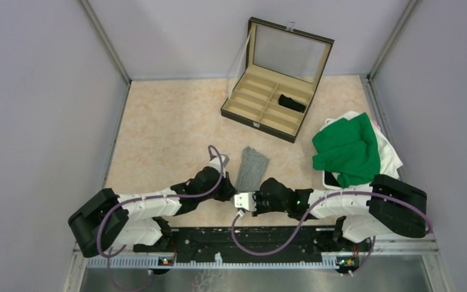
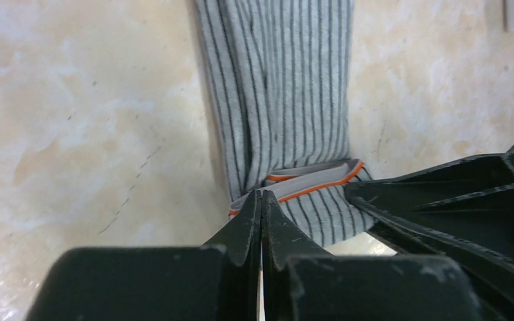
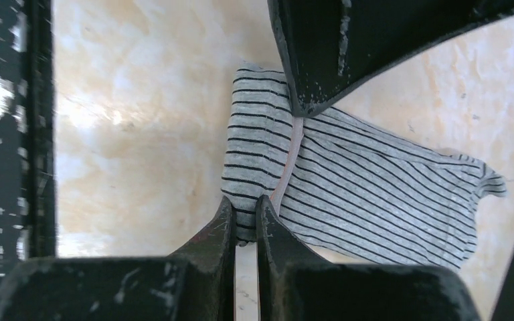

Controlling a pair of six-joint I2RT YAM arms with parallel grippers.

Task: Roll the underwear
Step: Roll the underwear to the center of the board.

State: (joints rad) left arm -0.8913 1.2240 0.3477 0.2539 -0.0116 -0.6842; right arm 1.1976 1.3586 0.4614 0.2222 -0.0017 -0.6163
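Lying flat on the pale marbled table (image 1: pixel 158 134), the grey underwear (image 1: pixel 252 167) is a long folded strip with thin dark stripes. It sits just in front of both arms, between them and the case (image 1: pixel 238 111).

The end nearest to the arms is turned over. There the waistband (image 2: pixel 308 184) shows, plain grey with a thin orange line along its edge. I cannot read any letters or brand on it.

The left gripper (image 2: pixel 262 200) has its two fingers pressed together, and their tips only rest against the corner of this turned end at the waistband. The right gripper (image 3: pixel 244 210) has its fingers almost together, with only a narrow gap, and the folded edge of the same end is caught between the tips. The two grippers stand just beside each other at this end. The far part of the strip lies free on the table.

The black underwear (image 1: pixel 292 102) lies in one compartment on the right side of the case, which is open with its glass lid upright. A small pale plate on the front wall of the case is too small to read.

To the right of the case, a green garment (image 1: pixel 346 149) lies on top of a white garment (image 1: pixel 390 153).
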